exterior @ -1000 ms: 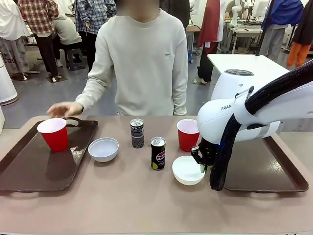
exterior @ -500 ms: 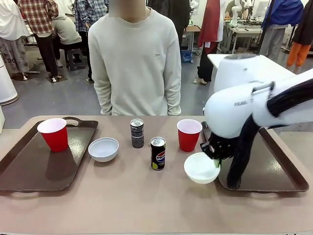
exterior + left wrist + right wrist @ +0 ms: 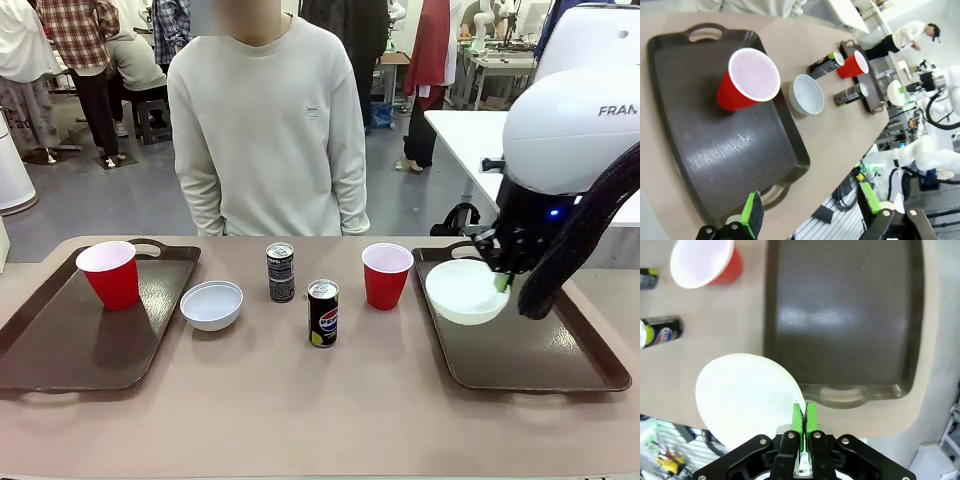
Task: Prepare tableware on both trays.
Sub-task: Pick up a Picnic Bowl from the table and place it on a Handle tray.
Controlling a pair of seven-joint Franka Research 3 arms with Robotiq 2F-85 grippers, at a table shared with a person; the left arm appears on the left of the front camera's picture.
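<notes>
1. The left tray [image 3: 60,350] runs off the picture's left edge in the front view; a red cup [image 3: 110,275] stands upright on its far part
2. The left gripper [image 3: 810,207] hangs above that tray's near end, its fingers cut off by the bottom edge of its wrist view; the jaws stand wide apart with nothing between them
3. Just right of the tray a white bowl [image 3: 211,304] sits on the bare table [image 3: 300,420]; next come a far can [image 3: 280,272] and a near can [image 3: 322,313], upright and apart
4. A second red cup [image 3: 386,275] stands on the table just left of the right tray [image 3: 540,360]
5. The right gripper [image 3: 802,415] is pinched tight on the rim of a second white bowl [image 3: 465,292], held tilted above that tray's far left part; in the front view its fingertips show at the bowl's right rim, beside a black cable sleeve, which covers the tray's far right corner
6. The tabletop is matte beige-brown; a person [image 3: 268,130] in a pale sweater stands at the far side, hands hidden; behind are a grey floor, other people and white tables
</notes>
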